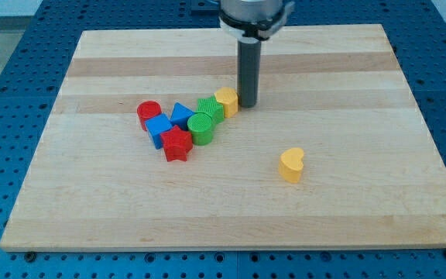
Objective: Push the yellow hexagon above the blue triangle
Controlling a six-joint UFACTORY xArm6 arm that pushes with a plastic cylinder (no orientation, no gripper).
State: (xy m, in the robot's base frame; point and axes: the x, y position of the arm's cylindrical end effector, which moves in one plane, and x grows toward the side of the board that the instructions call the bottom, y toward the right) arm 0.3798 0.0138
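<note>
Nearest the view's bottom, a yellow heart block (291, 164) sits alone on the wooden board (362, 85), well apart from everything else and no part of this job. Farther up is the cluster: a red star block (176, 144) at its near edge, a blue cube (158, 129) and a green cylinder (201, 128) beside it, then a red cylinder (149, 113), the blue triangle (181, 114) and a second green block (210, 109), all touching or nearly so. At the cluster's far right corner sits the yellow hexagon (226, 101), up and to the right of the triangle. My tip (248, 104) rests just beside the hexagon's right face, seemingly touching; being a bare rod, it grips nothing. I judge the push is underway: next I should nudge the hexagon leftward and slightly toward the view's top, skirting the green block, until it stands directly above the triangle. There are no containers on the board
</note>
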